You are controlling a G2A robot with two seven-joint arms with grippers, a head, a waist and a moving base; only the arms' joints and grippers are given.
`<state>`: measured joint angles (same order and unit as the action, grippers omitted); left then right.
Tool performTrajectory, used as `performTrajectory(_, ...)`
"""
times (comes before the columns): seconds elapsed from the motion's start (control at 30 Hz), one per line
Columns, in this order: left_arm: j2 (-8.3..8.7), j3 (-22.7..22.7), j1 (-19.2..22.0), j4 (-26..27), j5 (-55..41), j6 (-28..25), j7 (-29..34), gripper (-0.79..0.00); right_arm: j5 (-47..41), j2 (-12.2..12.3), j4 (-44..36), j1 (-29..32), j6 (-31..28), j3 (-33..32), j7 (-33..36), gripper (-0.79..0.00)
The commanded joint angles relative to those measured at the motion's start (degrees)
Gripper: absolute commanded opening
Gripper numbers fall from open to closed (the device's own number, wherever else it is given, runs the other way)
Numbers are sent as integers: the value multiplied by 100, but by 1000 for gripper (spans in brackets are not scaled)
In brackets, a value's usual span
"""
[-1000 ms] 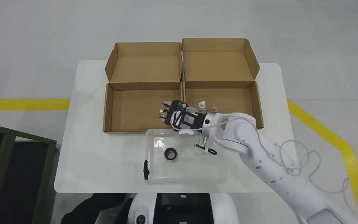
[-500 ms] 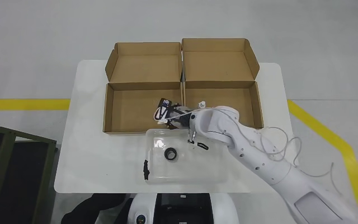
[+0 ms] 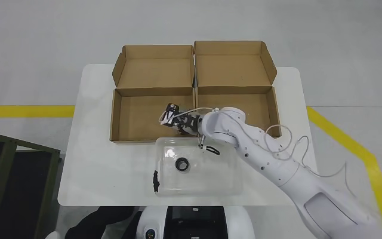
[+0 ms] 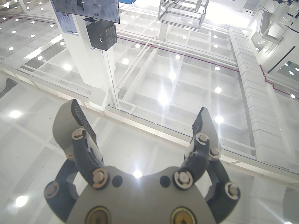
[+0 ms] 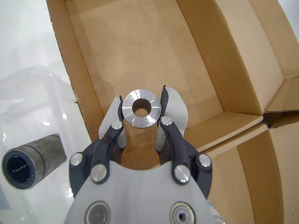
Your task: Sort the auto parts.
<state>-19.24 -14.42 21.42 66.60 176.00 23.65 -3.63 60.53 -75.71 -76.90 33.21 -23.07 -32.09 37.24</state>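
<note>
My right gripper (image 5: 141, 108) is shut on a shiny metal bushing (image 5: 142, 112) with a round bore, held over the floor of the left cardboard box (image 5: 140, 47). From above, that gripper (image 3: 171, 115) hangs over the right end of the left box (image 3: 143, 116). A dark cylindrical bearing (image 5: 30, 160) stands on its end in the clear plastic tray (image 3: 197, 179), where it shows as a dark ring (image 3: 181, 164). My left gripper (image 4: 140, 127) is open with nothing between its fingers and faces the ceiling.
A second open cardboard box (image 3: 250, 107) stands to the right of the first, a small white part (image 3: 216, 111) at its left end. A small black piece (image 3: 155, 180) lies at the tray's left edge. White table (image 3: 95, 155) surrounds the boxes.
The right gripper has lowered the bushing over the left box, and the wrist has turned.
</note>
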Motion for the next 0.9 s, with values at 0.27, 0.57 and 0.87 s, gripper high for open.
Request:
performTrajectory(0.27,0,0,0,0,0,0,0,0,90,-151,318,-52,-38,34,41,-520)
performTrajectory(0.57,0,0,0,0,0,0,0,0,105,-207,233,-51,-167,-98,76,-397)
performTrajectory(0.87,0,0,0,0,0,0,0,0,130,-70,-768,205,-322,-627,46,-391)
